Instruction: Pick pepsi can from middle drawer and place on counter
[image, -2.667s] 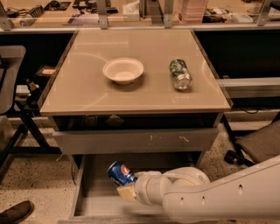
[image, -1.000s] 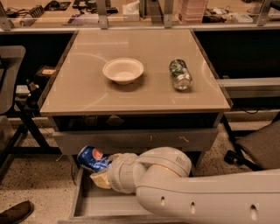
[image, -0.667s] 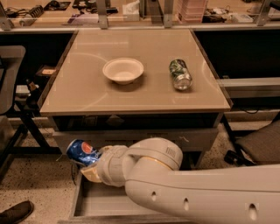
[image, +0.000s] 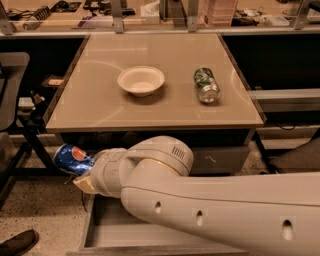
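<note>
The blue pepsi can (image: 73, 158) with its round logo is held on its side in my gripper (image: 86, 172), which is shut on it. The can hangs in the air left of the cabinet, just below the counter's (image: 100, 112) front left corner and above the floor. My white arm reaches in from the lower right and crosses over the open middle drawer (image: 107, 225), hiding most of its grey floor.
A white bowl (image: 141, 80) stands on the counter left of middle. A green and silver can (image: 206, 85) lies on its side to its right. A grey drawer front (image: 220, 160) shows under the counter. A chair (image: 12, 100) and a shoe (image: 19, 242) are at left.
My gripper has lifted the pepsi can out of the drawer and carried it up and to the left, past the drawer's left wall. Bowl and green can have not moved.
</note>
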